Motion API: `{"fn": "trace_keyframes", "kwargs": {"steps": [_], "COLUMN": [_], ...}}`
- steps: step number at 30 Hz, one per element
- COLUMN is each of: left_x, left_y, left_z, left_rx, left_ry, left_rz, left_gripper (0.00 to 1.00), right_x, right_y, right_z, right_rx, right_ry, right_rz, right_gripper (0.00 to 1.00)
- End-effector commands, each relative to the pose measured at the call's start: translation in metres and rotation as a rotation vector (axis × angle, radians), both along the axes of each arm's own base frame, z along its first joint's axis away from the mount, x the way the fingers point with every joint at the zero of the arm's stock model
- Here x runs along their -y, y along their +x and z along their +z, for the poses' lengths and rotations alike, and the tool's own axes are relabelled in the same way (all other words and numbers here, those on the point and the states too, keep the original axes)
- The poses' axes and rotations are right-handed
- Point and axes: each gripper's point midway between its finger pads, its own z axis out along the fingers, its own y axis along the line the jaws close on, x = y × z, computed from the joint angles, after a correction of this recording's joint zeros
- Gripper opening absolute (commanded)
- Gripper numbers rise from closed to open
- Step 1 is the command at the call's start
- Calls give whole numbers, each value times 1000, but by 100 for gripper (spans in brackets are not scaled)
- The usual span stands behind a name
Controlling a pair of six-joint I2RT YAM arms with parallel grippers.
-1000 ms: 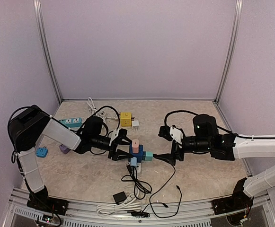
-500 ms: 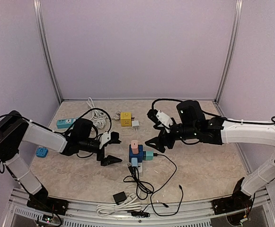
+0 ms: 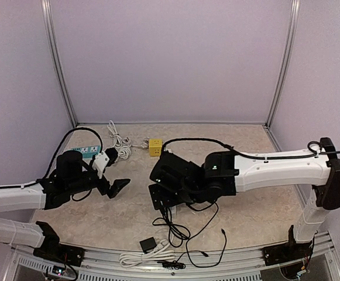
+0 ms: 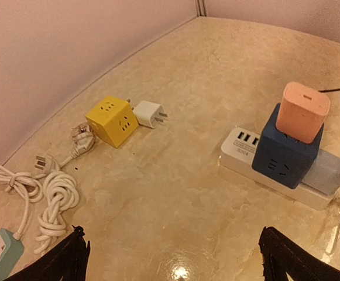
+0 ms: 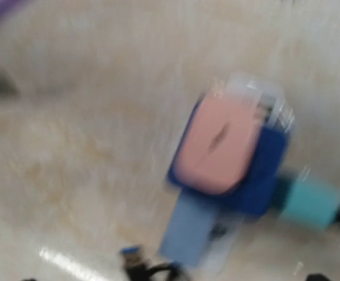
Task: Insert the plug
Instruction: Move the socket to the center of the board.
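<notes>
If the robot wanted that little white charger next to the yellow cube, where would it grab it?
Probably the white charger by its boxy body, from above, pinching the two free flat sides: prongs stick out one end and the yellow cube crowds the other.

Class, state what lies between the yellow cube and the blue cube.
In the left wrist view, a small white plug sits beside the yellow cube; from there to the blue cube the table is bare.

1. The left arm (image 3: 14, 199) lies low, its forearm pointing right.
2. The left gripper (image 3: 122, 170) has its jaws wide apart, with nothing between them.
3. The right arm (image 3: 275, 167) reaches left across the centre, wrist angled downward.
4. The right gripper (image 3: 158, 186) has its jaws spread and grips nothing.
</notes>
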Motion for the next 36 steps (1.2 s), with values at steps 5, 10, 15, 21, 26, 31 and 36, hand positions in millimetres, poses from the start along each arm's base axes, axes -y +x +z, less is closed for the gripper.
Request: {"fn": "trace_keyframes", "kwargs": {"steps": [5, 10, 15, 21, 26, 31, 36], "left_x": [-42, -49, -50, -51, -56, -56, -58], "left_y": [-27, -38, -43, -45, -43, -41, -39], "left_z": [34, 67, 71, 75, 75, 72, 70], "left_rx": [7, 111, 131, 158, 172, 166, 163], "left_ry": [-260, -387, -417, -435, -436, -429, -423], "left_rz": [182, 146, 126, 116, 131, 136, 146], "left_gripper": [99, 99, 99, 99, 99, 99, 99], "right_x": [-20, -21, -11, 4, 11, 36, 71], "right_y": [-41, -46, -31, -3, 14, 34, 56], "right_z": [-59, -104, -123, -147, -146, -153, -154], "right_rx": [-86, -140, -128, -94, -39, -13, 1], "right_ry": [-241, -279, -321, -310, -327, -333, -381], "right_rz": [-234, -281, -321, -363, -367, -399, -451], "right_gripper": [100, 100, 100, 97, 92, 87, 87]}}
